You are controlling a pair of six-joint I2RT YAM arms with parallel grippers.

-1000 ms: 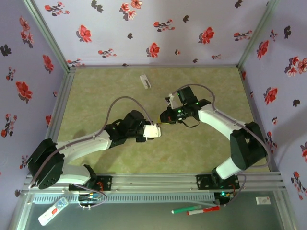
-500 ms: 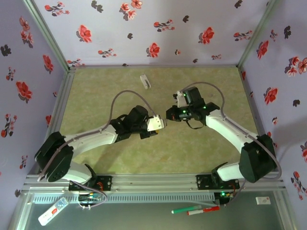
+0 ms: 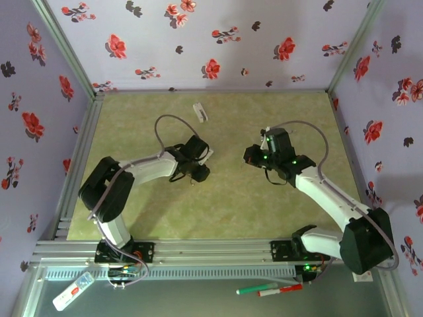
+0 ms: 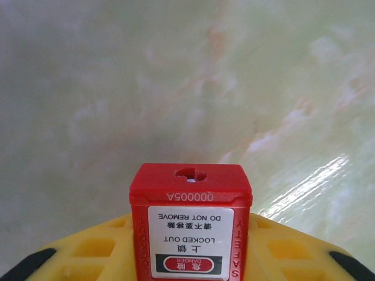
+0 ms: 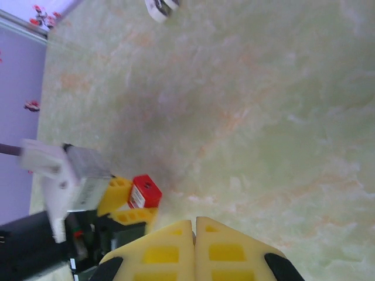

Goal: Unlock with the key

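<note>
Padlock [image 4: 190, 199] glossy red plastic; tabletop [image 4: 176, 76] smooth, marbled, slight sheen

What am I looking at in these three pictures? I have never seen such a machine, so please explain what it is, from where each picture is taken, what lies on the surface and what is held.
These are two robot arms bolted at the near edge of a green table. Each arm ends in a two-finger gripper. The wide picture comes from a fixed camera above. The other two come from small cameras on the wrists. The left gripper holds a red safety padlock between its yellow fingers, with the keyhole end pointing away from the wrist. The right gripper is shut, and I can see no key in it. A small white object lies near the far wall, but I cannot tell what it is.
</note>
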